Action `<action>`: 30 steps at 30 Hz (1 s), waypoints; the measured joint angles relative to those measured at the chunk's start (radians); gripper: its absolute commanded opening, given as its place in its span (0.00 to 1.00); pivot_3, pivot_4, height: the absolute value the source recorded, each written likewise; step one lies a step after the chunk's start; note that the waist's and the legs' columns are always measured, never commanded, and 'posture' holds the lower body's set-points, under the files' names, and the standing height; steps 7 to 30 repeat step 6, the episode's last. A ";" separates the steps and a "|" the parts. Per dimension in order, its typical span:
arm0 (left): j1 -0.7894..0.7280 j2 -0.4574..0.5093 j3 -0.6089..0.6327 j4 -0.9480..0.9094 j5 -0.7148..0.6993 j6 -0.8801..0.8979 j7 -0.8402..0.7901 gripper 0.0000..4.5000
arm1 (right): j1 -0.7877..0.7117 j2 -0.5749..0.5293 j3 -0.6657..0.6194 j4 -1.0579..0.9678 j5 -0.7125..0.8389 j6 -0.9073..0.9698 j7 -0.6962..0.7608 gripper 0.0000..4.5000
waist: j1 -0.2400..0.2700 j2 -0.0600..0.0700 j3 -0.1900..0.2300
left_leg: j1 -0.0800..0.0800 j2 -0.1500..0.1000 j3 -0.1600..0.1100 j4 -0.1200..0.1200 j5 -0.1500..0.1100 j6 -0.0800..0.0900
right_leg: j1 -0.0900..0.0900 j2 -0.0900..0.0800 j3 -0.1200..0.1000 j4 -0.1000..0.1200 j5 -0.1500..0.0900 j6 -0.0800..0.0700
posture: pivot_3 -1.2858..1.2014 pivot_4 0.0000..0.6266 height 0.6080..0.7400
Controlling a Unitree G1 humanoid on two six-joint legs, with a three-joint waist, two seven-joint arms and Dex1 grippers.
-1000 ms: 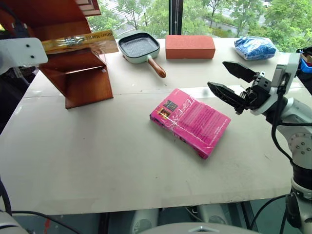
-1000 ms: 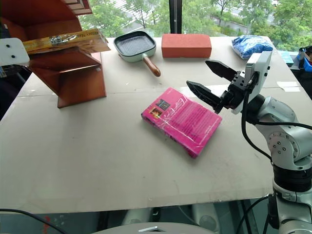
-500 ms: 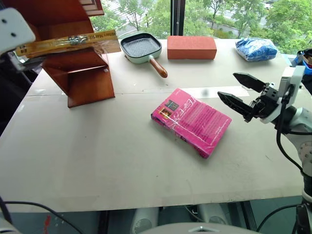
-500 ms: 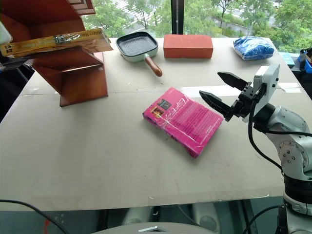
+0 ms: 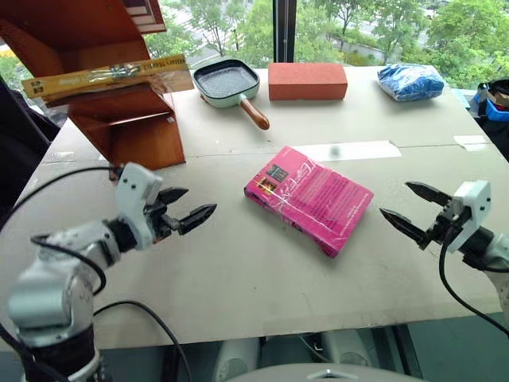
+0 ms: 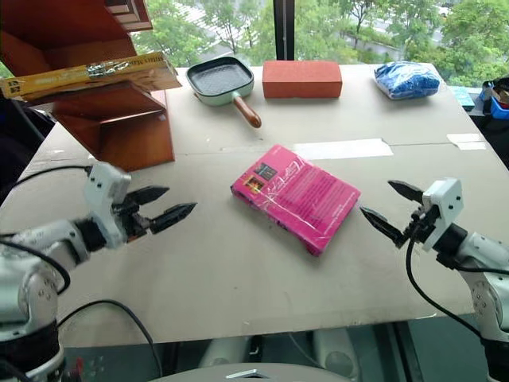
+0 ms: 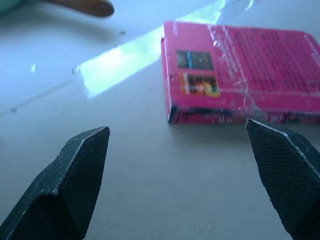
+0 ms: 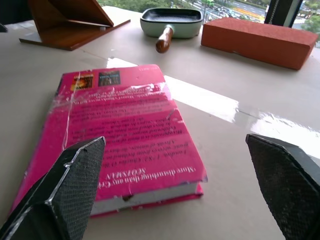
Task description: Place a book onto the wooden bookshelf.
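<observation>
The yellow-gold book (image 5: 103, 75) lies flat on a slanted board of the reddish-brown wooden bookshelf (image 5: 131, 127) at the table's far left, and no gripper touches it. My left gripper (image 5: 200, 200) hovers low over the table in front of the shelf. It is open and empty, and points toward a pink book (image 5: 310, 197). My right gripper (image 5: 394, 198) is open and empty too, just right of that pink book and aimed at it. In the left wrist view the pink book (image 7: 240, 75) lies beyond the spread fingers (image 7: 75, 180).
A mint grill pan (image 5: 227, 79) with a wooden handle, a red brick (image 5: 308, 79) and a blue bag (image 5: 411, 81) line the table's far edge. A white tape strip (image 5: 346, 150) lies behind the pink book. Cables hang near the left arm.
My left arm came down from beside the shelf to low over the table's front left. My right gripper sank and drew back to the right. The yellow book stays on the shelf.
</observation>
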 measured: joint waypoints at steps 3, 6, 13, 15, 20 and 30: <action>0.110 -0.067 -0.017 0.020 0.031 -0.152 0.042 1.00 | 0.061 0.005 -0.005 0.058 -0.043 -0.088 0.038 1.00 | 0.006 0.001 -0.002 | 0.004 0.000 0.002 0.000 0.000 0.000 | 0.003 -0.001 0.001 -0.001 -0.003 -0.004 | 0.52 0.24 1.00; 0.208 -0.122 -0.081 0.039 0.051 -0.246 0.059 1.00 | 0.106 0.022 -0.006 0.121 -0.073 -0.141 0.052 1.00 | 0.016 0.001 -0.004 | 0.005 0.000 0.003 0.001 0.000 0.000 | 0.003 -0.001 0.003 -0.001 -0.003 -0.002 | 0.52 0.24 1.00; 0.208 -0.122 -0.081 0.039 0.051 -0.246 0.059 1.00 | 0.106 0.022 -0.006 0.121 -0.073 -0.141 0.052 1.00 | 0.016 0.001 -0.004 | 0.005 0.000 0.003 0.001 0.000 0.000 | 0.003 -0.001 0.003 -0.001 -0.003 -0.002 | 0.52 0.24 1.00; 0.208 -0.122 -0.081 0.039 0.051 -0.246 0.059 1.00 | 0.106 0.022 -0.006 0.121 -0.073 -0.141 0.052 1.00 | 0.016 0.001 -0.004 | 0.005 0.000 0.003 0.001 0.000 0.000 | 0.003 -0.001 0.003 -0.001 -0.003 -0.002 | 0.52 0.24 1.00; 0.208 -0.122 -0.081 0.039 0.051 -0.246 0.059 1.00 | 0.106 0.022 -0.006 0.121 -0.073 -0.141 0.052 1.00 | 0.016 0.001 -0.004 | 0.005 0.000 0.003 0.001 0.000 0.000 | 0.003 -0.001 0.003 -0.001 -0.003 -0.002 | 0.52 0.24 1.00; 0.208 -0.122 -0.081 0.039 0.051 -0.246 0.059 1.00 | 0.106 0.022 -0.006 0.121 -0.073 -0.141 0.052 1.00 | 0.016 0.001 -0.004 | 0.005 0.000 0.003 0.001 0.000 0.000 | 0.003 -0.001 0.003 -0.001 -0.003 -0.002 | 0.52 0.24 1.00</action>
